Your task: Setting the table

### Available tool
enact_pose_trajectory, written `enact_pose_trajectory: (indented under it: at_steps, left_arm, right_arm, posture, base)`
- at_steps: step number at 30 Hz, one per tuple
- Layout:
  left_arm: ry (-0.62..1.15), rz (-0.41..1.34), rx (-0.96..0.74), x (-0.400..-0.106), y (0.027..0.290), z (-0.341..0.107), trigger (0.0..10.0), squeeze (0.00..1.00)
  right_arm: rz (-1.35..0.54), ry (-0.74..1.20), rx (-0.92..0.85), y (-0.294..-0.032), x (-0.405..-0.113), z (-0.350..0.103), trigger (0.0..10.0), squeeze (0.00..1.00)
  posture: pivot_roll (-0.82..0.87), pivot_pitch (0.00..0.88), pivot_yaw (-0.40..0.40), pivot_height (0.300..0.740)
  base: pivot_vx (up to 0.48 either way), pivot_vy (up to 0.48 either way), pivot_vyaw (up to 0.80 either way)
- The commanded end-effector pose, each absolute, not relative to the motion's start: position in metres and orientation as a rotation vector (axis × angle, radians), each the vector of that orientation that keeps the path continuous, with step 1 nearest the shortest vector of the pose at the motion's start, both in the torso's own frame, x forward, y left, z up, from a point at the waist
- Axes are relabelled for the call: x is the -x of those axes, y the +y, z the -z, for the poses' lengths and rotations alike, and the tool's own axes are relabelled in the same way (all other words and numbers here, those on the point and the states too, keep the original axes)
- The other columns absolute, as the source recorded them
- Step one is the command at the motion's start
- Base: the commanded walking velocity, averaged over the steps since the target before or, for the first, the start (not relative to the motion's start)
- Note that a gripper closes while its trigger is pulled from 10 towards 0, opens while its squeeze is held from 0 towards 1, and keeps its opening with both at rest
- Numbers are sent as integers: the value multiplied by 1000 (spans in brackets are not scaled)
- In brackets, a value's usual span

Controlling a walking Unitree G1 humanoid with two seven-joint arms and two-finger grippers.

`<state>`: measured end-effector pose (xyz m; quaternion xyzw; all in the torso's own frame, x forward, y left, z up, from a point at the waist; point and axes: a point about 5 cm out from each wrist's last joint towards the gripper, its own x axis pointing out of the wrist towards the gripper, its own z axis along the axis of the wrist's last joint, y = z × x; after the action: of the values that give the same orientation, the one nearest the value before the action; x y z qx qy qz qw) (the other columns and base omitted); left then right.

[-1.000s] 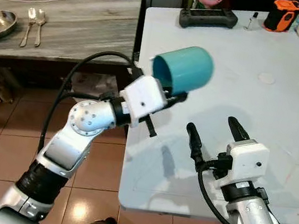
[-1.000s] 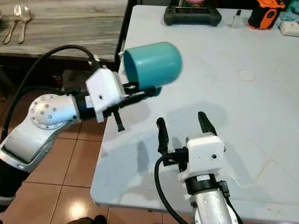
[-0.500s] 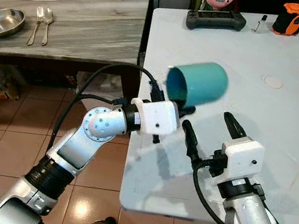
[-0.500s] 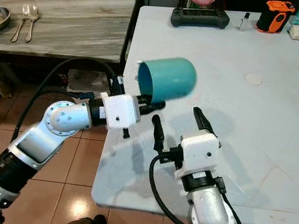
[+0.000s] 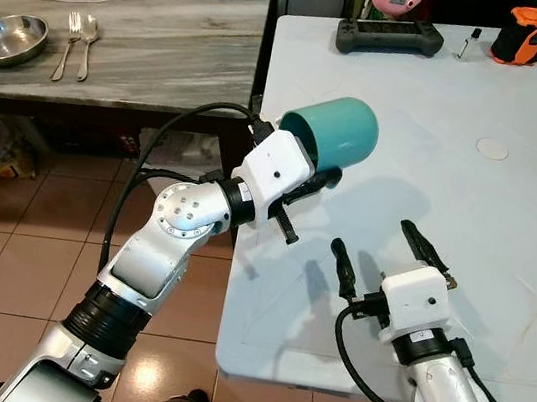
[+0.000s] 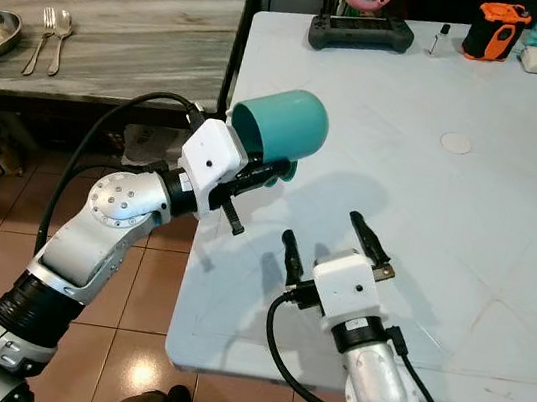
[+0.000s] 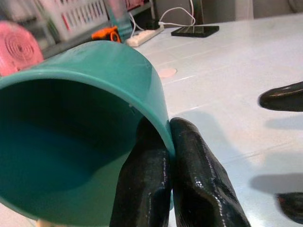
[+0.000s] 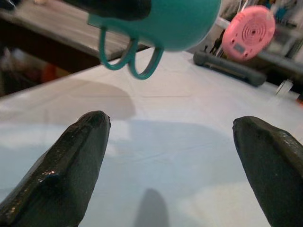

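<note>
Left gripper [image 5: 318, 180] pinches the teal cup's [image 5: 330, 142] rim, cup on its side in the air above the table's [image 5: 509, 217] near-left edge, bottom toward mid-table; right gripper [image 5: 382, 261] wide open, empty, just beside and below.

Silver arms, white wrists, black cables
</note>
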<state>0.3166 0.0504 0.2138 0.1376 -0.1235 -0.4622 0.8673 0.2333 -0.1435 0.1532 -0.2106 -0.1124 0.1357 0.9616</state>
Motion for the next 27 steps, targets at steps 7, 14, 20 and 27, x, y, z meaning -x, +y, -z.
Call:
enact_pose_trajectory:
  at_steps: [7,14,20,27]
  left_arm:
    - [-104,902,-139,-324,54,-226,10000,0]
    - [-25,891,-98,-325,56,-229,10000,0]
    - [40,912,-38,-321,56,-241,10000,0]
    - [90,929,2,-316,59,-247,10000,0]
  right_arm:
    - [-290,-348,759,-141,-248,-158,10000,0]
    - [-327,-403,903,-139,-261,-156,10000,0]
    - [-384,-437,960,-137,-272,-150,10000,0]
    - [-449,-494,1011,-124,-286,-146,10000,0]
  posture:
    - [-197,193,110,740]
    - [-192,195,108,740]
    - [-189,197,102,740]
    - [-182,198,97,740]
  base:
    - [0,0,0]
    - [0,0,0]
    - [0,0,0]
    - [0,0,0]
